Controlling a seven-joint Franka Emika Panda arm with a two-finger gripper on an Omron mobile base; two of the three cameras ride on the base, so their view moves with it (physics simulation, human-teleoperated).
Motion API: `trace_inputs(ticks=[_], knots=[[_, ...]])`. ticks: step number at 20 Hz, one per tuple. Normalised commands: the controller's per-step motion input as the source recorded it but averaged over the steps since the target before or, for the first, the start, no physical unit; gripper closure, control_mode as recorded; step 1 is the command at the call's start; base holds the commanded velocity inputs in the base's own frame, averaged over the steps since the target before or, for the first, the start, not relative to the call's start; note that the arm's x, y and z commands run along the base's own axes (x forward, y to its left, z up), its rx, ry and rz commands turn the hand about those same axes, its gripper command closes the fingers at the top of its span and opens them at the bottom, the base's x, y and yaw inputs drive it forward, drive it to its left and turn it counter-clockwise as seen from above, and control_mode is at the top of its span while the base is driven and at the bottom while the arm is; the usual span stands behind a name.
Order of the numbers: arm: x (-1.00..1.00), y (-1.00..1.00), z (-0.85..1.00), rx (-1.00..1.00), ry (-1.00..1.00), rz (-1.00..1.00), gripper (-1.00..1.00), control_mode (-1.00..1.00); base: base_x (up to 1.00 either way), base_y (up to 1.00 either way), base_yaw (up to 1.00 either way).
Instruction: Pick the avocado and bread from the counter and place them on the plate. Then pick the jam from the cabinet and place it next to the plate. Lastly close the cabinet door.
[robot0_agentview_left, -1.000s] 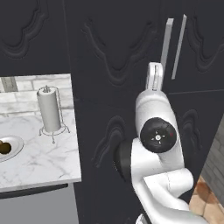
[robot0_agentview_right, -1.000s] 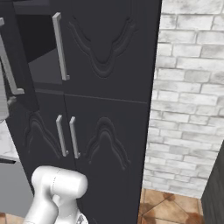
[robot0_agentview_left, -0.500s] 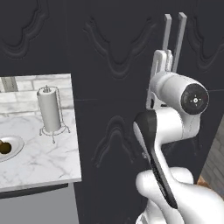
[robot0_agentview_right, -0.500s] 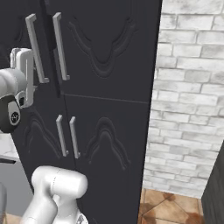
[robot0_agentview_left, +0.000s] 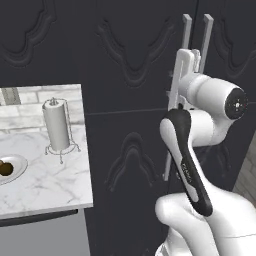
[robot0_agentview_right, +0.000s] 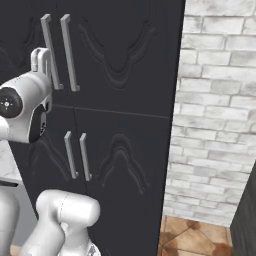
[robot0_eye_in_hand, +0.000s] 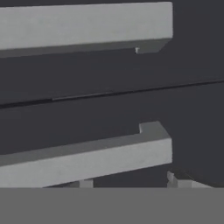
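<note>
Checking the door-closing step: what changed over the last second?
The cabinet door swung from ajar to shut, so its long handle now stands beside the neighbouring one. The arm rose and pressed in, the pincer against that handle. Whether it grips it can't be told. The paper towel roll, plate and counter did not move.

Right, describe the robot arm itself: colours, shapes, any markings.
The arm is glossy white with rounded, tube-like segments. A long black band with faint small lettering runs along one link. The joint caps are dark discs with small pale specks. The end effector is a slim white block.
</note>
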Motion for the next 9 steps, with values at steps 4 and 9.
trace_inputs(ticks=[4,9], knots=[[0.79,0.0,-0.06,0.0,0.0,0.1,-1.0,-1.0,0.0,0.0,0.0],[0.43,0.0,-0.04,0.0,0.03,0.04,-1.0,-1.0,0.0,0.0,0.0]])
